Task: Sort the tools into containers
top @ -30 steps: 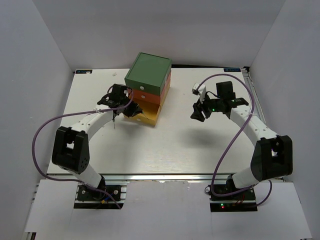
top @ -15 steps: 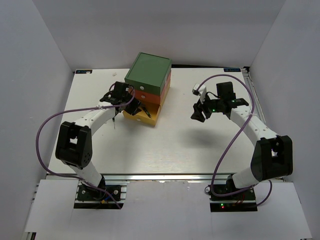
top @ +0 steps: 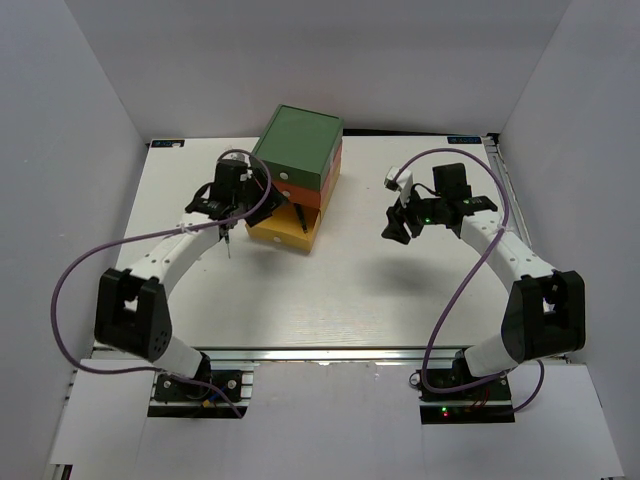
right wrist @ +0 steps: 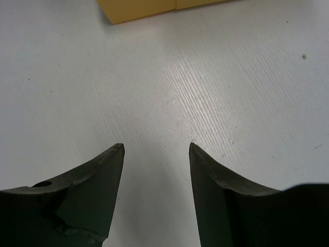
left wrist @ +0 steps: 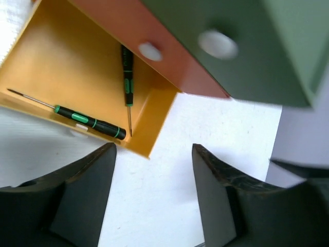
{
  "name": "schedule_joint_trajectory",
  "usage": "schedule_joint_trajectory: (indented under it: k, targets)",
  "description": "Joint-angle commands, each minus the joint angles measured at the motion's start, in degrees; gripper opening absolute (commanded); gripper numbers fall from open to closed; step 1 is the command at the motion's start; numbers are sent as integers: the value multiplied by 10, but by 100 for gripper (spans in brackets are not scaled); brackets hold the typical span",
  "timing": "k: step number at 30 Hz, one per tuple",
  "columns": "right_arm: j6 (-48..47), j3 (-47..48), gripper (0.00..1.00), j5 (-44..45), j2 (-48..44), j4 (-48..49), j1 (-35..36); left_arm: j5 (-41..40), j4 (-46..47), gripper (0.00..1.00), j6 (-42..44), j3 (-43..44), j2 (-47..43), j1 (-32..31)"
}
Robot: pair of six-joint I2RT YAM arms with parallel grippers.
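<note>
The chest stands at the back middle, with its green and orange drawers pushed in. The yellow drawer is pulled out. Two thin black screwdrivers with green bands lie in it, one along the front wall and one half under the orange drawer; the top view shows one. My left gripper hovers open and empty above the yellow drawer. My right gripper is open over bare table, right of the chest.
White knobs mark the orange and green drawer fronts. A corner of the yellow drawer shows at the top of the right wrist view. A thin dark sliver sits by the left arm. White walls enclose the table.
The left gripper opened and rose above the yellow drawer, leaving a black screwdriver lying inside. The right arm has not moved.
</note>
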Motion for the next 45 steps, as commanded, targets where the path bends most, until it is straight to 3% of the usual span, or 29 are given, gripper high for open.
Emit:
schedule_joint_trajectory:
  k: [1, 10, 16, 31, 38, 45]
  targets:
    - [-7, 31, 60, -12, 6, -1, -2, 18, 23, 72, 106, -27, -78, 8]
    - [2, 50, 59, -18, 32, -11, -2, 34, 11, 86, 184, -109, -150, 59]
    - [2, 53, 59, -19, 37, -11, -2, 65, 13, 89, 221, -130, -147, 115]
    - [2, 49, 59, -19, 37, -11, -2, 58, 12, 89, 289, -69, -14, 151]
    - [2, 39, 59, -18, 36, -7, -2, 35, -9, 85, 306, 10, 87, 153]
    - [-4, 41, 59, -13, 44, -8, -3, 43, -13, 84, 314, 36, 108, 158]
